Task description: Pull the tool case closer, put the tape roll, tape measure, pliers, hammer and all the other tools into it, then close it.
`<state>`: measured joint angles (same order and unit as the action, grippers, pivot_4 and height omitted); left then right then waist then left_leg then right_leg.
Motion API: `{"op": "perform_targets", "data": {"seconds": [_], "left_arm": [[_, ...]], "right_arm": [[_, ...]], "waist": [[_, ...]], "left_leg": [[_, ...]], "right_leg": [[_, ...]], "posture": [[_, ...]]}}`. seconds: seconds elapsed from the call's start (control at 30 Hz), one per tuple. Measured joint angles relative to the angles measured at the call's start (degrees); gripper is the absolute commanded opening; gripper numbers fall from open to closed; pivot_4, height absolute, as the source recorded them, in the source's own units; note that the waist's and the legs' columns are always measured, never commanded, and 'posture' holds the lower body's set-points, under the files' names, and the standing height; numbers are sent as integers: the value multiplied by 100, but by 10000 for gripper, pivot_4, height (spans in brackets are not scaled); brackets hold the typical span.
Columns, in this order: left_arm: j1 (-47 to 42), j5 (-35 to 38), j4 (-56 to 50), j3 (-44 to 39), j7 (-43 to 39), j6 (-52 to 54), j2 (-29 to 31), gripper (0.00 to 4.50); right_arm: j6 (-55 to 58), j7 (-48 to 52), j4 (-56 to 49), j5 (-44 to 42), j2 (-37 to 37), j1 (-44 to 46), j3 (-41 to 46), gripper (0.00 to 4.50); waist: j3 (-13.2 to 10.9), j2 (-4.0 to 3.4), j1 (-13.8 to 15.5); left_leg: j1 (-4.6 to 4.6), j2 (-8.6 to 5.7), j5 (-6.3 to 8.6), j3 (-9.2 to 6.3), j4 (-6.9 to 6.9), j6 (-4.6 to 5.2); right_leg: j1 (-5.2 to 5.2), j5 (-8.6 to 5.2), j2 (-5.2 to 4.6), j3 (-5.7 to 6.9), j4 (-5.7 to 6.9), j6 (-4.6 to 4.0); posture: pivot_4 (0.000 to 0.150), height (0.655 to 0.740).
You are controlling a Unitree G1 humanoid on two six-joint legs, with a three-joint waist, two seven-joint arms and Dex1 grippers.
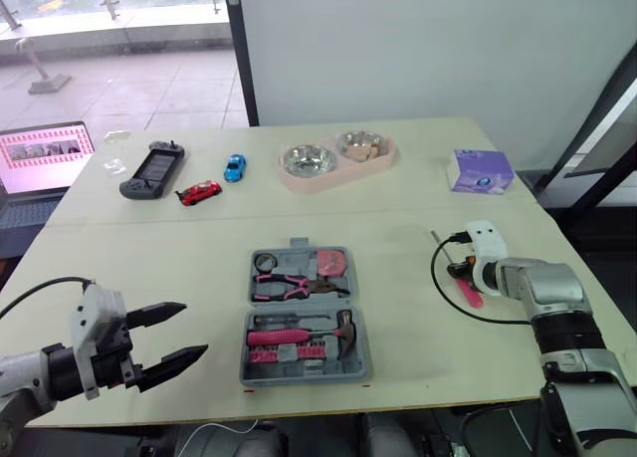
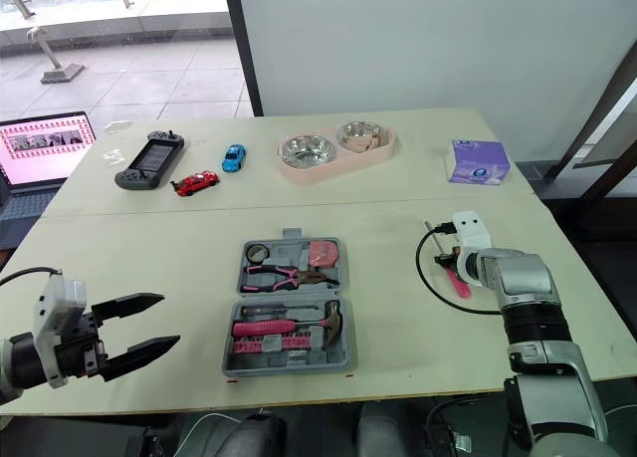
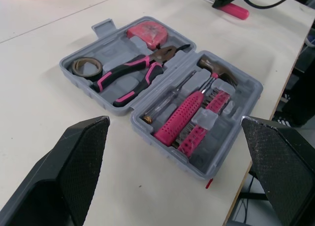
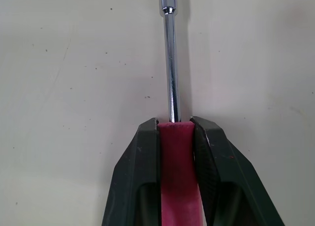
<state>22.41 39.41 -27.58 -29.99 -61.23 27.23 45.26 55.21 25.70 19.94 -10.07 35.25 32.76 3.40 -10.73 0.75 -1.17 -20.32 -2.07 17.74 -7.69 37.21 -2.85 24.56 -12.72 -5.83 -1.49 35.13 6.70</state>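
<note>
The grey tool case (image 1: 360, 367) lies open in the middle of the table near the front edge. Its far half holds the tape roll (image 1: 265, 262), the pink tape measure (image 1: 329, 262) and the pliers (image 1: 289, 287). Its near half holds the pink-handled hammer (image 1: 299, 336), a screwdriver and bits. My right gripper (image 1: 460, 271) is on the table to the right of the case, shut on the pink handle of a loose screwdriver (image 4: 171, 63), whose metal shaft sticks out past the fingers. At the front left, my left gripper (image 1: 195, 328) is open and empty, pointing toward the case.
At the back stand a pink double pet bowl (image 1: 338, 163), a purple box (image 1: 481, 170), a red toy car (image 1: 199, 192), a blue toy car (image 1: 234, 167) and a handheld game console (image 1: 152, 169). A laptop (image 1: 45, 158) sits at the far left. A black cable (image 1: 438, 288) loops by my right wrist.
</note>
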Motion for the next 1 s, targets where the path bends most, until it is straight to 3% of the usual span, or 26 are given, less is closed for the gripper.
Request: {"op": "perform_targets", "data": {"seconds": [0.07, 0.23, 0.37, 0.47, 0.67, 0.93, 1.0], "left_arm": [[3, 3, -2, 1, 0, 10, 2, 45000], [-13, 9, 5, -5, -59, 26, 46, 45000], [-223, -6, 209, 68, -128, 25, 100, 45000], [-400, -16, 360, 220, -181, 24, 152, 45000], [-581, -45, 529, 411, -433, -2, 327, 45000], [-871, -142, 903, 446, -667, -29, 611, 45000], [-865, -146, 904, 447, -731, -31, 615, 45000]], "right_arm": [[212, 138, -523, -153, 17, -222, 41, 4149], [1801, 28, -3253, -824, -251, -776, 654, 4149], [3243, -645, -5263, -911, -1524, -1340, 1063, 4149], [3674, -1167, -6115, -874, -2247, -1859, 961, 4149], [3679, -2128, -6637, -368, -2799, -2581, 451, 4149], [2894, -2380, -6360, -120, -2952, -3620, -61, 4149], [2557, -2366, -6234, -101, -2970, -3740, -67, 14667]], "waist": [[-2, -4, 3], [-9, -15, 7], [-4, -14, 34], [-5, -16, 47], [-5, -17, 5], [-4, -15, -24], [9, 6, -45]], "left_leg": [[-3, 0, 0, -2, -3, 0], [-6, 2, 0, -7, -3, 0], [-6, 5, 0, -20, -4, 0], [-9, 4, 0, -18, -2, -1], [-3, 5, 0, -17, -5, -1], [-1, 6, 0, -12, -8, -1], [5, 9, 0, -13, -8, -1]], "right_leg": [[5, 1, 0, 1, 0, 1], [8, 1, 3, 3, 2, 2], [7, 0, 13, 6, 4, 1], [7, 0, 11, 4, 1, 0], [9, -9, 11, 4, 4, -18], [10, -9, 13, 1, 4, -17], [6, -8, 14, 2, 5, -19]], "posture": [[1500, 7360], [1500, 7360], [1500, 7360], [1500, 7360], [1500, 7360], [1500, 7360], [1500, 7360]]}}
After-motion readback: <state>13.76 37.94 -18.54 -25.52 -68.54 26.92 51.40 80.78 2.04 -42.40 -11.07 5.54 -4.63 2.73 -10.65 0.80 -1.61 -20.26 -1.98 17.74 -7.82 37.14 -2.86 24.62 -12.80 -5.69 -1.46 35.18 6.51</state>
